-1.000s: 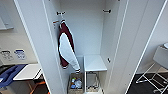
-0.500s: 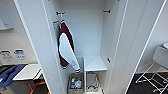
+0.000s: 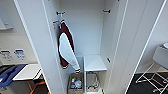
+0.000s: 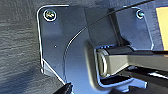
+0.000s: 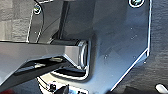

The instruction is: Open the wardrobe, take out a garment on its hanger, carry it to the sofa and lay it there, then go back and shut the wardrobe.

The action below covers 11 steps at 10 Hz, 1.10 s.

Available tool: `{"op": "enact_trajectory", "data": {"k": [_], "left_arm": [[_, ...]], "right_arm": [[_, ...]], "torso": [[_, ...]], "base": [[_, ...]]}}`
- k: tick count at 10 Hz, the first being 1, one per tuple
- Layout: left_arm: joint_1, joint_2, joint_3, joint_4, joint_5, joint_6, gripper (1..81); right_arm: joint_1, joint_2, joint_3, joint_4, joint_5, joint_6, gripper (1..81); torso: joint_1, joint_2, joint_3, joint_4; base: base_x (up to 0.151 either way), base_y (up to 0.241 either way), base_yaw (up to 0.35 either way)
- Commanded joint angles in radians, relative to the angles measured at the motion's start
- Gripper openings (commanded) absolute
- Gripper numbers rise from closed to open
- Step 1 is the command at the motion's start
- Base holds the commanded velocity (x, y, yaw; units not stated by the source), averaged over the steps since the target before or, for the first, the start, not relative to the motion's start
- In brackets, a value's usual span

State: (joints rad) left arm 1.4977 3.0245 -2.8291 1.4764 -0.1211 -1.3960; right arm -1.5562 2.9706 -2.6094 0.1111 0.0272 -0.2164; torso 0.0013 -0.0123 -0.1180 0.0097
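Observation:
The wardrobe (image 3: 86, 37) stands right in front of me with both white doors swung wide, the left door (image 3: 37, 45) and the right door (image 3: 140, 45) framing its white interior. Inside at the left, a dark red top with a white sleeve (image 3: 66, 48) hangs from a hook fitting (image 3: 60, 13). The wrist views look down past the robot's dark plate onto grey floor, and the fingers are too hard to make out.
A white shelf (image 3: 93, 62) sits low in the wardrobe, with a box of small items (image 3: 75, 83) and a wire basket (image 3: 92, 81) below. A white table (image 3: 26, 72) with something blue (image 3: 10, 75) stands at left, a white chair (image 3: 160, 65) at right.

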Motion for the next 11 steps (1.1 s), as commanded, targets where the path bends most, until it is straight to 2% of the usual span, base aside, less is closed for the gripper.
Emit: {"op": "enact_trajectory", "data": {"k": [1,2,4,5,6,7,11], "left_arm": [[-0.010,0.010,-0.004,-0.219,0.072,0.258,81.1],[-0.007,0.016,-0.004,-0.465,0.075,0.523,81.1],[-0.013,0.025,-0.003,-0.855,0.093,0.924,81.1],[-0.029,0.027,-0.003,-1.009,0.128,1.107,81.1],[-0.033,0.022,0.003,-1.115,0.156,1.222,81.1],[-0.035,0.028,0.007,-1.189,0.159,1.270,81.1],[-0.038,0.012,0.016,-1.200,0.144,1.278,81.1]], "right_arm": [[0.034,0.003,0.003,-0.007,-0.064,-0.003,81.1],[0.034,0.003,0.003,-0.007,-0.064,-0.003,81.1],[0.034,0.006,0.003,-0.002,-0.066,-0.001,81.1],[0.034,0.010,0.003,0.002,-0.066,0.000,81.1],[0.034,0.010,0.003,0.006,-0.066,0.002,81.1],[0.040,0.010,0.003,0.006,-0.069,0.005,81.1],[0.049,0.021,-0.047,0.004,-0.082,0.005,81.1]], "torso": [[0.000,0.000,0.000,0.000],[0.000,0.000,0.000,0.000],[0.000,0.000,0.000,0.000],[0.000,0.000,0.000,0.000],[0.000,0.000,0.000,0.000],[0.000,0.000,0.000,0.000],[0.000,0.000,0.000,0.000]], "base": [[0.000,0.000,0.000],[0.000,0.000,0.000],[0.000,0.000,0.000],[0.000,0.000,0.000],[0.000,0.000,0.000],[0.000,0.000,0.000],[0.000,0.000,0.000]]}}
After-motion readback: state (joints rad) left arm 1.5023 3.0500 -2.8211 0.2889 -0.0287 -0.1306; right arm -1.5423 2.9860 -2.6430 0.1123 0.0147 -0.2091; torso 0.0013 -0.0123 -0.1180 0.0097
